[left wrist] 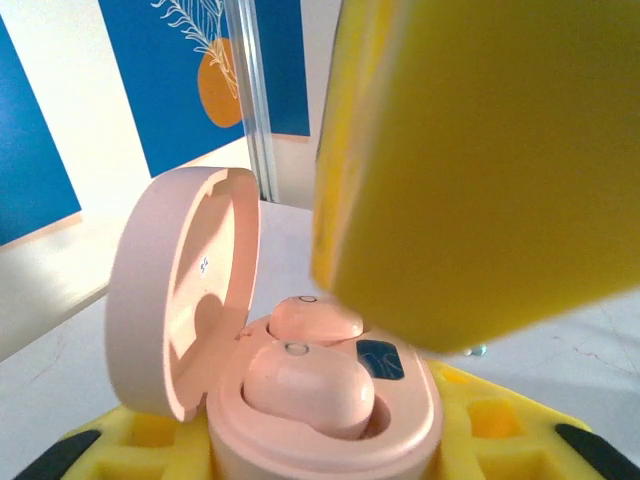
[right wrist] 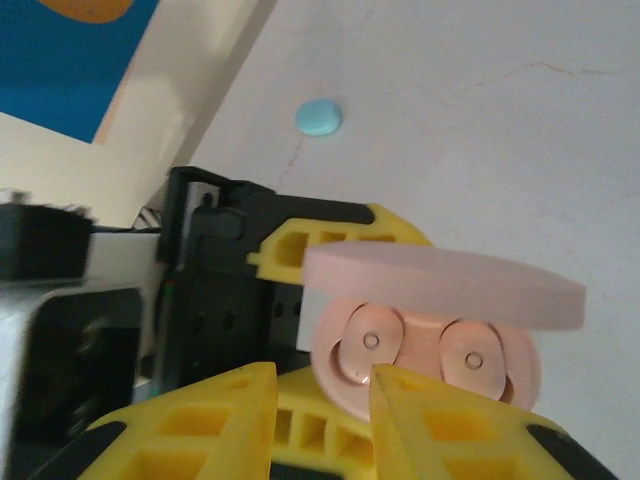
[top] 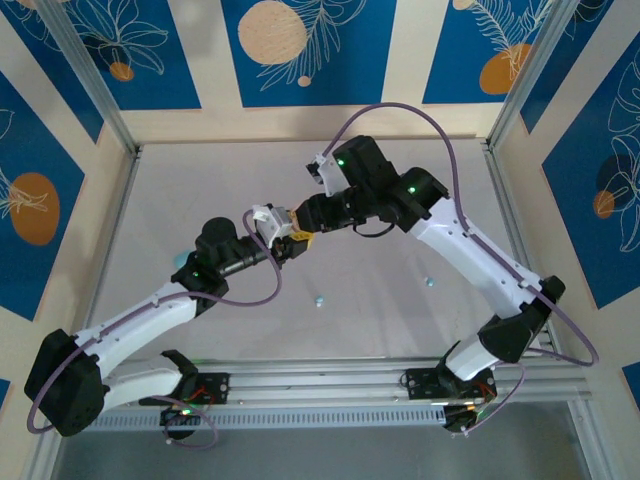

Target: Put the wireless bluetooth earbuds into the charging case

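Left wrist view. At lower centre, charging case (left wrist: 330,425) in pink, clamped at its base between the yellow left fingers (left wrist: 150,435) of the left gripper (left wrist: 320,455), apparently held clear of the table (left wrist: 590,370), presumably to give the other arm a fixed target rather than a case free to slide. Its lid (left wrist: 185,290) swung upright at the case's left, leaving both wells exposed. 2 pink earbuds in the wells: near earbud (left wrist: 305,385) at the case's front, far earbud (left wrist: 315,318) just behind, both apparently seated, depth of seating not certain. Blurred yellow right finger (left wrist: 470,170) just above and right of the case, close to the lens.

Right wrist view. Both right fingers (right wrist: 200,425) of the right gripper (right wrist: 325,390) spread apart, nothing between them, tips just short of the case's front rim; likely poised to press an earbud home or to tip the lid down. Edge-on lid above the case body, both earbuds beneath it as 2 round faces side by side. Left of the case, black body (right wrist: 215,300) of the left gripper. Well beyond the case, light blue rounded piece (right wrist: 318,117) on the table; earbud or case, not determinable.

Top external view. Both grippers tip to tip over mid-table, case at their meeting point. On the table, first loose earbud (top: 319,300) well apart from the case, toward the arm bases; second loose earbud (top: 431,282) well to the case's right. Pink pair judged in place, lid closure judged the remaining step for this case
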